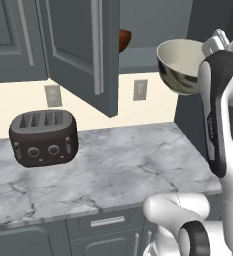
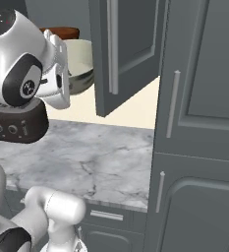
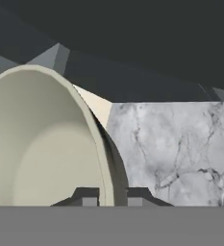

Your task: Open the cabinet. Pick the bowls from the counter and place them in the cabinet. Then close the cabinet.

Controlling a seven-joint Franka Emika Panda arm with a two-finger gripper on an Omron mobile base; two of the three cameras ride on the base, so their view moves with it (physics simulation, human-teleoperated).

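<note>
My gripper is shut on the rim of the pale cream bowl, one finger inside the wall and one outside. It holds the bowl tilted in the air, high above the marble counter and just right of the open cabinet. The cabinet door swings out over the counter. Inside, the reddish-brown bowl rests on the grey shelf, half hidden by the door. From the right base view the cream bowl sits just in front of and below the brown one.
A dark four-slot toaster stands at the counter's back left. Two wall outlets sit on the cream backsplash. A tall grey cabinet unit bounds the counter on the right. A drawer lies under the counter edge.
</note>
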